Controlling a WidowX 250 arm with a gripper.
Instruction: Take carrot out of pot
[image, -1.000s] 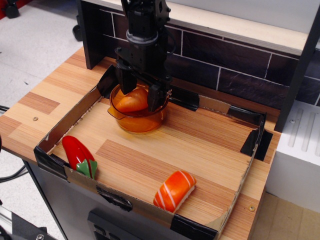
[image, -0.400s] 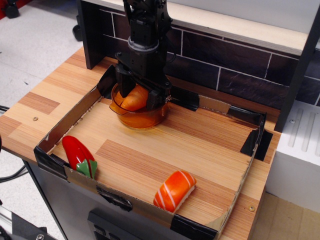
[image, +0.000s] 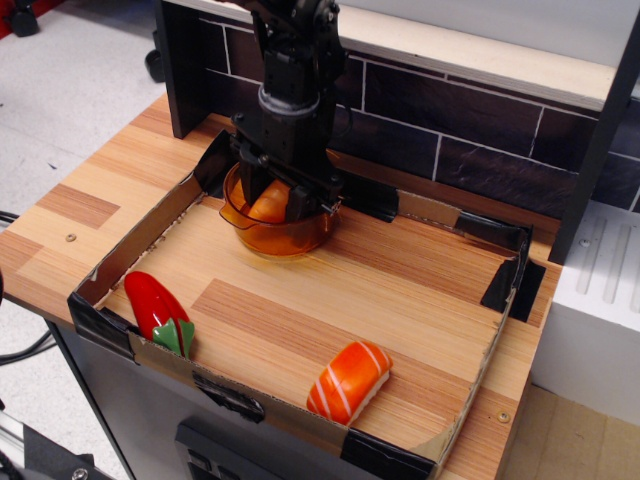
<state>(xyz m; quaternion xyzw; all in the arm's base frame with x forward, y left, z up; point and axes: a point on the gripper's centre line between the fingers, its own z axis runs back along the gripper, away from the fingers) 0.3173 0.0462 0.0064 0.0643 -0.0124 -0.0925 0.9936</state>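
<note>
The gripper reaches down into the pot, its two dark fingers set close on either side of the smooth orange carrot; whether they actually clamp it I cannot tell. The carrot lies between them inside the amber pot

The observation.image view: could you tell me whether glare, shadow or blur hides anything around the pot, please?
In the observation.image view, focus is fairly sharp throughout and lighting is even and soft; the translucent pot glows amber with slight rim highlights; the dark gripper reaches into it and covers part of the carrot, so its jaw state is unclear; the red pepper shows a small glossy highlight.
</note>
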